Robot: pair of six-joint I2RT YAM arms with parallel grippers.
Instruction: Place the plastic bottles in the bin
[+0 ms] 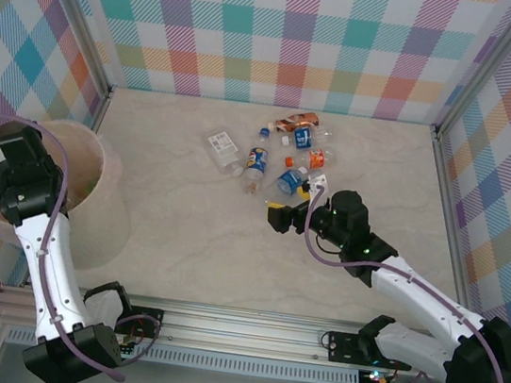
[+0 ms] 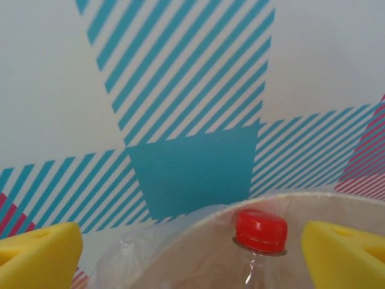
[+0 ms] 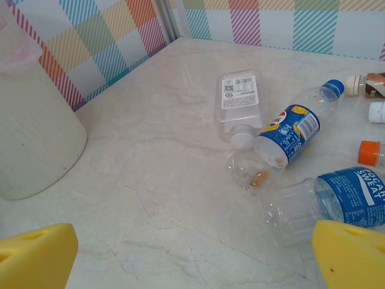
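Several plastic bottles point(image 1: 285, 153) lie in a loose cluster at the middle back of the table. My right gripper point(image 1: 281, 216) hovers open just in front of them, nothing between its yellow fingers point(image 3: 36, 253). In the right wrist view, a blue-labelled bottle point(image 3: 289, 129), a flat clear bottle point(image 3: 237, 99) and a Pocari Sweat bottle point(image 3: 337, 198) lie ahead of it. My left gripper point(image 2: 191, 253) is over the bin point(image 1: 105, 209), jaws wide apart. A clear red-capped bottle point(image 2: 260, 232) stands between them inside the bin's rim point(image 2: 198, 226), nearer the right finger.
The checked walls enclose the table on three sides, and the left wall is close behind the bin. An orange cap point(image 3: 368, 152) and a brown bottle point(image 3: 373, 84) lie at the right of the cluster. The bin point(image 3: 36, 138) stands far left of my right gripper.
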